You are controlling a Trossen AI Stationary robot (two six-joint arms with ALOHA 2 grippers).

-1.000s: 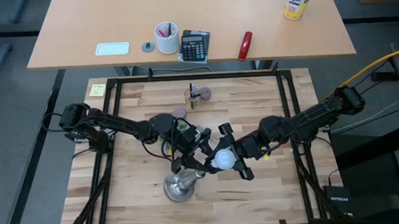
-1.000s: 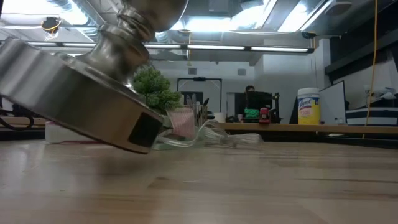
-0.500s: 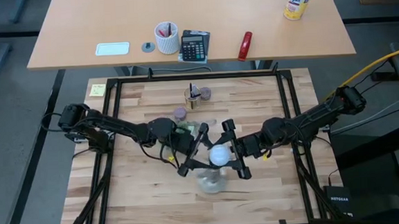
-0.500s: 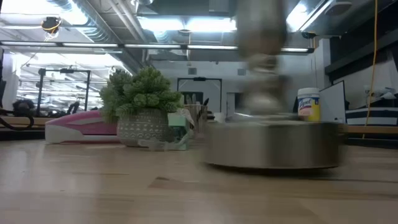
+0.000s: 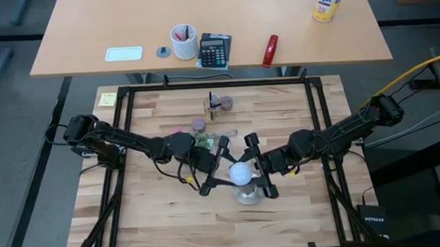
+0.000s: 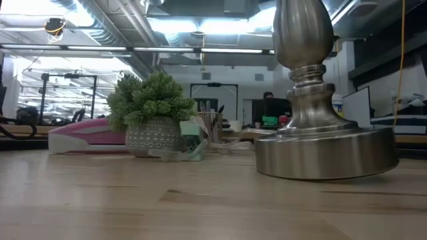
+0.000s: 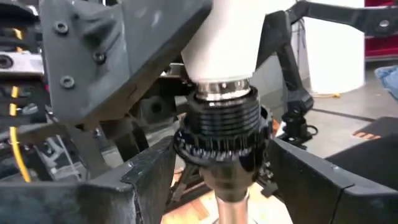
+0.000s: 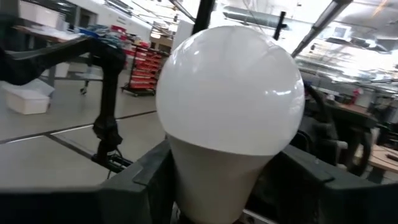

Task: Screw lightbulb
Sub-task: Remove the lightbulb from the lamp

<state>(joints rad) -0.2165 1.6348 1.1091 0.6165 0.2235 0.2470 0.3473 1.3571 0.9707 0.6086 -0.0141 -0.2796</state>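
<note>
The frosted white lightbulb (image 5: 241, 173) stands upright over the silver stand (image 5: 247, 194). Its silvery screw base (image 7: 221, 90) sits in the mouth of the stand's black socket (image 7: 221, 134). The stand's round base (image 6: 327, 150) is slightly tilted, one side raised off the wooden table, right of centre. My left gripper (image 5: 227, 174) comes from the table's left and is shut on the socket. My right gripper (image 5: 255, 169) comes from the right and is shut on the bulb (image 8: 227, 93). My left gripper pinches the stand's black ribbed socket (image 7: 186, 146) between its two fingers, one on each side. The fingers come in about level from the table's left. The stand is nearly upright with its base slightly tilted. My right gripper pinches the bulb's narrowing neck (image 8: 205, 180) below the globe between its two fingers. The fingers come in about level from the table's right. The bulb stands upright, its screw base in the socket's mouth.
A small potted plant (image 6: 153, 113) and a pink object (image 6: 87, 133) lie behind the stand toward the far left. Small items (image 5: 219, 103) stand near the far edge. A black frame rail (image 5: 129, 137) borders the table. A desk with a calculator (image 5: 215, 51) lies beyond.
My left gripper has swung the stand from tilted, with its base raised at the near left, to nearly upright. It has carried it toward the table's right. The base now is still slightly tilted under the bulb. My right gripper has kept the bulb nearly in place.
</note>
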